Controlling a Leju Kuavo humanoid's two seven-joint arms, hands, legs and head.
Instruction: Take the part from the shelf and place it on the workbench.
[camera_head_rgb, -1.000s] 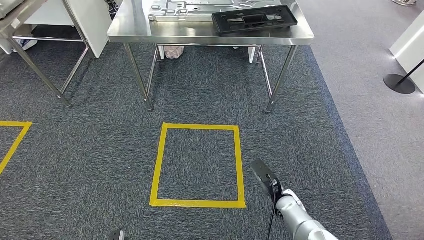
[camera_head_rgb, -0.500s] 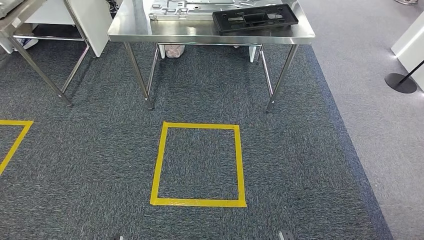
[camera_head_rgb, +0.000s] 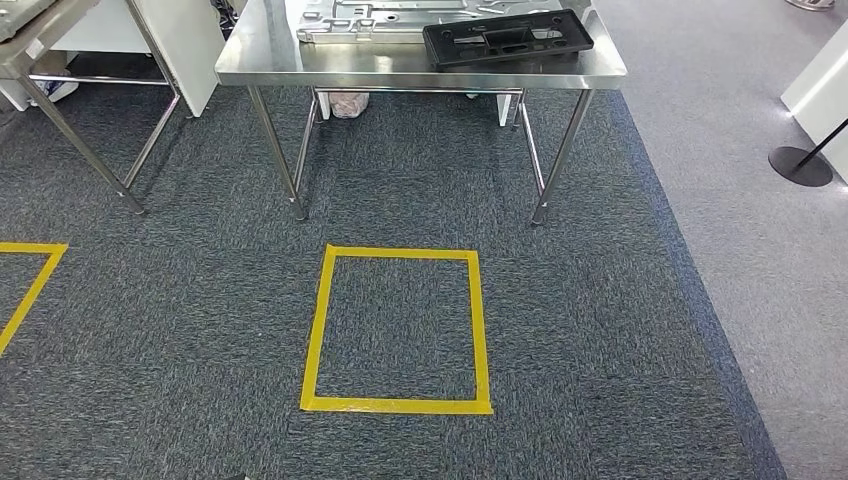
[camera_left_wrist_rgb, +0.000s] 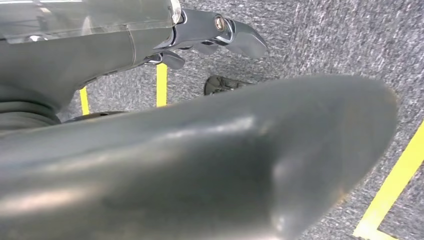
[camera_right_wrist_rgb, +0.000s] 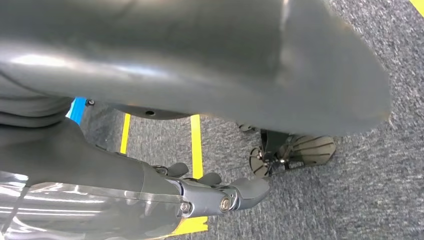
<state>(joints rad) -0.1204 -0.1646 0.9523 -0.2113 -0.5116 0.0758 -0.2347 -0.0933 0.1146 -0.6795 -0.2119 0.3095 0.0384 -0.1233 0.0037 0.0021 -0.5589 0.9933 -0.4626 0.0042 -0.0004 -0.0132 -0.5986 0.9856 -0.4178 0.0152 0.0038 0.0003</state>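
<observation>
Left hand (camera_left_wrist_rgb: 210, 35) hangs over the carpet (camera_head_rgb: 200, 330) — fingers extended, holding nothing. At twelve o'clock in the head view stands the workbench (camera_head_rgb: 300, 60); the black part (camera_head_rgb: 508, 37) lies on it toward one o'clock. Right hand (camera_right_wrist_rgb: 220, 197) — fingers loosely apart, empty.

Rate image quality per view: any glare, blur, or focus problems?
Head view: sharp and evenly lit, with mild glare on the steel workbench top; the black part reads clearly. Left wrist view: the left hand sits close to the lens, its thumb soft and out of focus, carpet behind crisp. Right wrist view: same for the right hand, highlights on its clear cover.
</observation>
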